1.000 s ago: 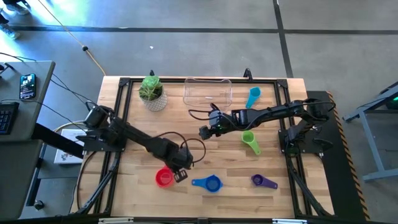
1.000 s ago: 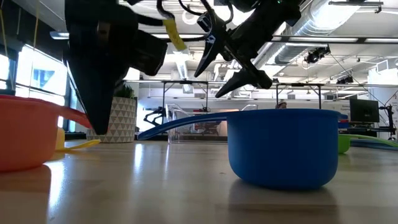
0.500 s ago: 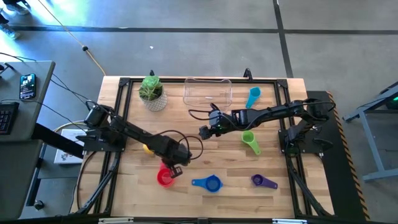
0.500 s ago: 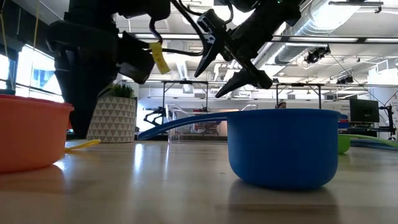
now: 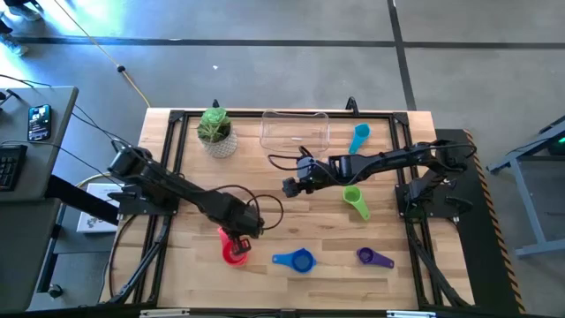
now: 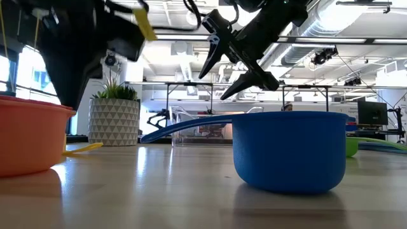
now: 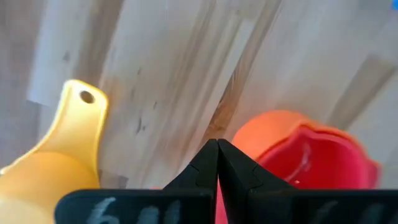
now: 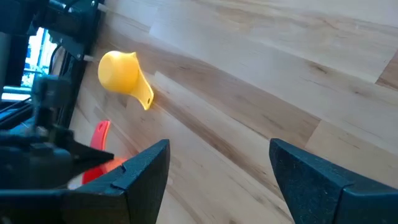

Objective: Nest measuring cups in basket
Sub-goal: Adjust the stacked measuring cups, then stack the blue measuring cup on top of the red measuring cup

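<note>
My left gripper (image 5: 238,245) hangs over the red cup (image 5: 232,253) near the front edge of the worktop (image 5: 203,274), left of centre. My right gripper (image 5: 289,186) sits near the middle. The clear basket (image 5: 294,130) lies against the back edge, the plant pot (image 5: 216,132) to its left. The blue cup (image 5: 296,260) and purple cup (image 5: 374,257) lie along the front; the green cup (image 5: 355,200) and light blue cup (image 5: 358,137) lie right of centre.

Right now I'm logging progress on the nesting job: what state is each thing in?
basket: empty, upright on the table.
left pincer: shut, over the red cup.
right pincer: open, empty, above the table.
red cup: upright, orange cup beneath it.
yellow cup: upside down.
blue cup: upright.
green cup: upright.
purple cup: upright.
</note>
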